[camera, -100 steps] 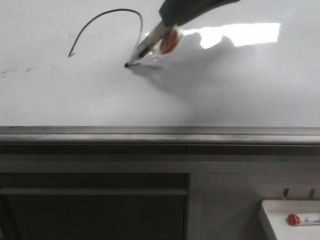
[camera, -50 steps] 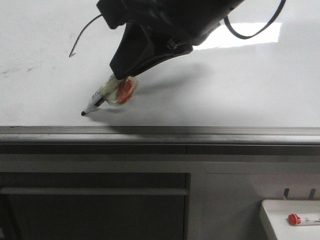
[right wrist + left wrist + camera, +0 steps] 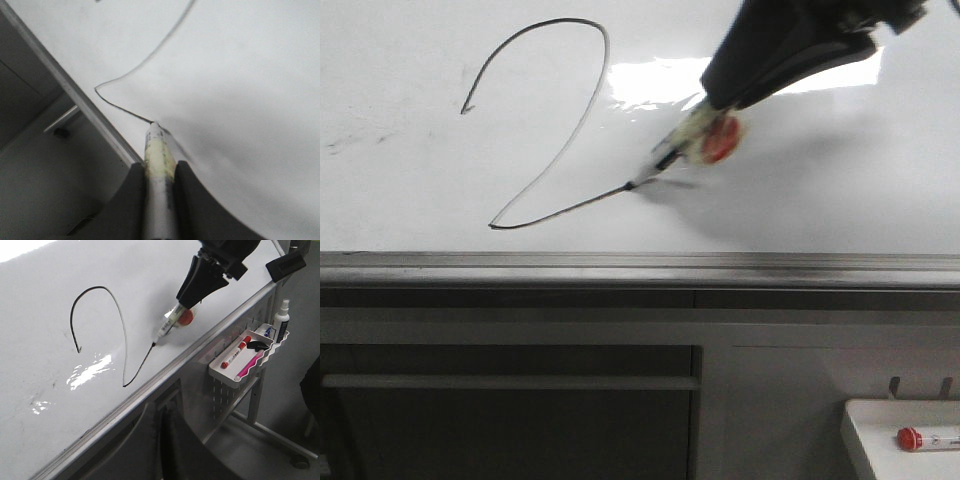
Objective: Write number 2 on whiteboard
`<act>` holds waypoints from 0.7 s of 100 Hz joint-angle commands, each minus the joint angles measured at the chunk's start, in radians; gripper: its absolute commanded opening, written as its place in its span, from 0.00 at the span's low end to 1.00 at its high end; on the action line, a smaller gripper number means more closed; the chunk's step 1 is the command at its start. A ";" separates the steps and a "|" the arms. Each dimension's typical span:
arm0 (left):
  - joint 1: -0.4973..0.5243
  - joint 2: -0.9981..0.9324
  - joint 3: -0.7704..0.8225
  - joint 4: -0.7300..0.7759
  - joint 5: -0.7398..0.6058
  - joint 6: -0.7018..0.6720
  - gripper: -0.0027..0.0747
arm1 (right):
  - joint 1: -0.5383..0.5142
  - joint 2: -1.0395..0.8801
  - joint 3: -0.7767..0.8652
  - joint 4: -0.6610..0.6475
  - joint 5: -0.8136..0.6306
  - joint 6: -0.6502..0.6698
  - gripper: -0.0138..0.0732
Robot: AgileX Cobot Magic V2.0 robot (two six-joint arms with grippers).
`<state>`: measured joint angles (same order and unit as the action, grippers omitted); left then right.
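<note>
Right gripper [image 3: 159,172] clamped on marker [image 3: 672,160], tip touching whiteboard [image 3: 820,190] at tail end of the 2 [image 3: 545,120] just ahead of fingers; risk: pen slips in grip or drags too far w/o lifting, tail overshoots; left gripper empty.

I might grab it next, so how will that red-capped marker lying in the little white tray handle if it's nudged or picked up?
The red-capped marker looks round and slim, so a nudge would probably roll it, though the tray wall should stop it. It seems stiff and light. Its smooth barrel may slip between jaws unless gripped squarely.
</note>
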<state>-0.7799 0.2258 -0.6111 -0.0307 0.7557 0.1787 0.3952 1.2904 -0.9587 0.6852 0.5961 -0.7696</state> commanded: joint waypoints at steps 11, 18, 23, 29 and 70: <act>-0.007 0.015 -0.023 -0.002 -0.082 -0.008 0.01 | -0.187 -0.131 0.062 -0.096 -0.125 -0.004 0.08; -0.007 0.015 -0.023 -0.001 -0.082 -0.008 0.01 | -0.233 -0.148 0.082 -0.096 -0.127 -0.004 0.08; -0.007 0.015 -0.023 0.006 -0.082 -0.008 0.01 | -0.245 -0.150 0.084 -0.094 -0.127 -0.004 0.08; -0.007 0.015 -0.023 0.012 -0.082 -0.008 0.01 | -0.245 -0.150 0.084 -0.094 -0.134 -0.004 0.08; -0.007 0.015 -0.023 -0.058 -0.128 -0.008 0.01 | -0.165 -0.320 -0.057 0.350 0.244 -0.124 0.08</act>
<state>-0.7799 0.2258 -0.6111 -0.0392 0.7448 0.1787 0.1941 1.0528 -0.9278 0.8295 0.7790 -0.8229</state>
